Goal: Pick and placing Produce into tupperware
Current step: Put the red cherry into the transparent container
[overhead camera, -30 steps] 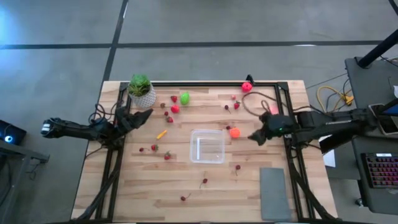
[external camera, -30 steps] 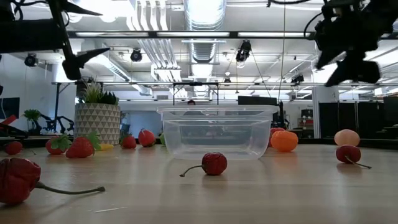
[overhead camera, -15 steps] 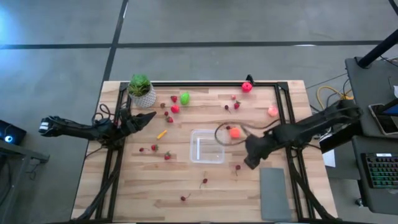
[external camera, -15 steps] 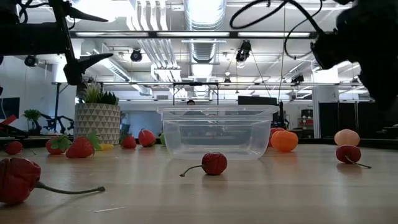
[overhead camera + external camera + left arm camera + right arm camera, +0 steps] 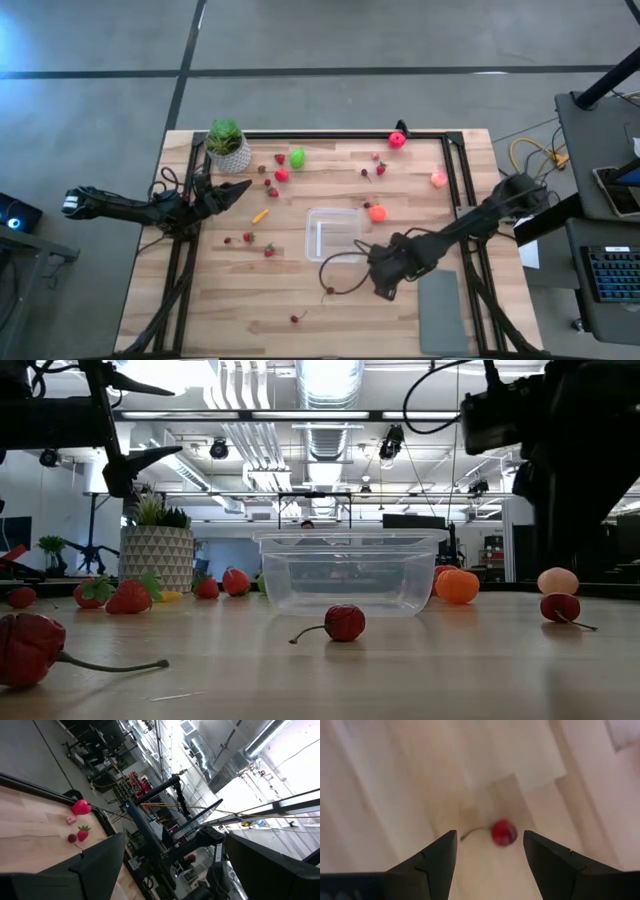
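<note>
The clear tupperware [image 5: 333, 235] [image 5: 350, 572] sits mid-table on its base. Produce lies scattered around it: a lime-green piece [image 5: 297, 157], an orange ball [image 5: 377, 212], a pink ball [image 5: 438, 179], strawberries [image 5: 269, 250] and cherries [image 5: 329, 291]. My right gripper [image 5: 383, 285] [image 5: 489, 835] is open and hangs over a red cherry [image 5: 504, 832] off the tupperware's near right corner. That cherry lies on the wood, showing between the two fingers with nothing touching it. My left gripper [image 5: 235, 187] [image 5: 172, 840] waits open and raised beside the potted plant.
A potted green plant [image 5: 227, 145] stands at the far left. A flat grey pad [image 5: 440, 310] lies at the near right corner, just right of my right gripper. A black frame [image 5: 455, 180] runs along the table's edges. A few cherries lie between the tupperware and the near edge.
My right arm has swept from beside the orange ball toward the near edge and leftward, past the tupperware's right side, ending over the cherry by its near right corner. The produce and the tupperware have stayed put.
</note>
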Motion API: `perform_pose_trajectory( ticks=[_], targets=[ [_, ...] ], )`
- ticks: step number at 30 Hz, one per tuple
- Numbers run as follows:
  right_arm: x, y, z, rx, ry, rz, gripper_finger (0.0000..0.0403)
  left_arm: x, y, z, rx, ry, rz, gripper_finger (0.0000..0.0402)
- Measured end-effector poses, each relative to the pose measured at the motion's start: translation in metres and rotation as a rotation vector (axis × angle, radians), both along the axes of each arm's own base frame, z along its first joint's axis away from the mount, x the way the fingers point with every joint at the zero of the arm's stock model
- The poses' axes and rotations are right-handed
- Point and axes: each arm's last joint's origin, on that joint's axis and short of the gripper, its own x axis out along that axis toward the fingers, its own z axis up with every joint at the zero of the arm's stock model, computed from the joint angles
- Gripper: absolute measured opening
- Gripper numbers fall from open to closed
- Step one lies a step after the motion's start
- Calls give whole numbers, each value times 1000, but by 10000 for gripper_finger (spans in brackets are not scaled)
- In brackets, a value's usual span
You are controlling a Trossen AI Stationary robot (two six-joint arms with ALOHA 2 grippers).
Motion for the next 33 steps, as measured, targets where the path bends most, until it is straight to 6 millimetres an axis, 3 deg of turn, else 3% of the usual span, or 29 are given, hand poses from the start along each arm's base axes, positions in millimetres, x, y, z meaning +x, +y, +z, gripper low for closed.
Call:
perform_pose_trajectory(
  ticks=[7, 11, 18, 24, 33],
  targets=[
    [-4, -2, -13, -14, 65, -16, 221, 0, 0, 0, 3, 0, -13, 331],
    [-13, -14, -17, 118, 131, -250, 221, 0, -1, 0, 7, -1, -29, 331],
    [-13, -24, -1, 268, 53, -565, 221, 0, -1, 0, 8, 3, -31, 331],
    [-11, -28, -15, 379, 189, -829, 221, 0, -1, 0, 8, 4, -30, 331],
    [2, -24, -20, 408, 177, -913, 221, 1, -1, -1, 8, 7, -31, 331]
  ],
)
